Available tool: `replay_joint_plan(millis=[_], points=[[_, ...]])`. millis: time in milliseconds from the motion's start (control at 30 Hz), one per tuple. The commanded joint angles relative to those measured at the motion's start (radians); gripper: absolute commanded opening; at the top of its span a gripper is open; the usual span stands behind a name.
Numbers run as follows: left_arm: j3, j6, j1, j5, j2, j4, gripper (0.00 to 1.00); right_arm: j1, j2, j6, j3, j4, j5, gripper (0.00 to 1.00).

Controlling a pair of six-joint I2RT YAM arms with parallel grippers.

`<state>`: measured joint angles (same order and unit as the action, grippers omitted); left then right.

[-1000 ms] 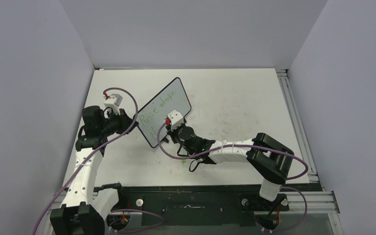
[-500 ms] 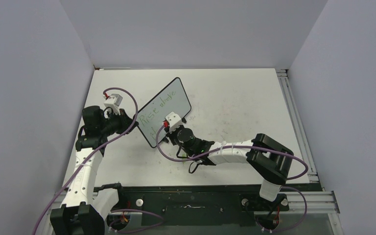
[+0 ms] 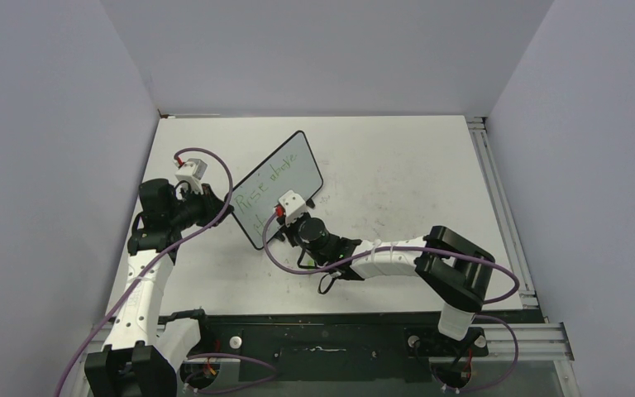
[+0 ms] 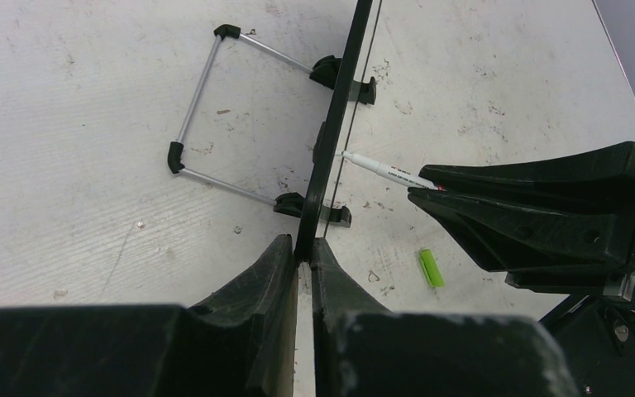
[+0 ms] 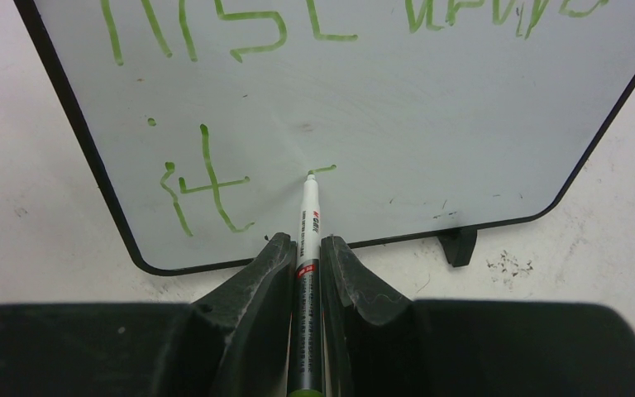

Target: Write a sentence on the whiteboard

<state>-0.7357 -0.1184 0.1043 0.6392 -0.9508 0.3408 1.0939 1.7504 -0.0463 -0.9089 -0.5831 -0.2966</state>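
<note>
The whiteboard [image 3: 289, 165] stood upright on the bench [image 3: 405, 165], at ten o'clock from centre. The left jaws pinched its eight o'clock edge. The right jaws gripped a marker [image 5: 307, 236], whose tip touched the board at their twelve o'clock, beside the sentence [image 5: 212, 184].

The whiteboard [image 3: 293, 186] reads "Rise above", then "it".

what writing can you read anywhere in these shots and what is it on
"Rise above": green handwriting, top line of the whiteboard, legible from the top camera.
"it": second line on the same board, followed by a short unfinished stroke at the marker tip.
Red print on the marker barrel: too small to read.
</note>
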Motion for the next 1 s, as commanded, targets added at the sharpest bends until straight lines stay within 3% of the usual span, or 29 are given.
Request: replay_joint_plan(millis=[0,967], points=[[-0.04,-0.01,-0.005,0.026,0.006,-0.028,0.0,0.006,0.025,-0.021,0.009,-0.021,0.005,0.05],[-0.039,-0.01,-0.006,0.027,0.006,-0.026,0.0,-0.024,0.026,0.016,-0.052,-0.058,-0.03,0.05]])
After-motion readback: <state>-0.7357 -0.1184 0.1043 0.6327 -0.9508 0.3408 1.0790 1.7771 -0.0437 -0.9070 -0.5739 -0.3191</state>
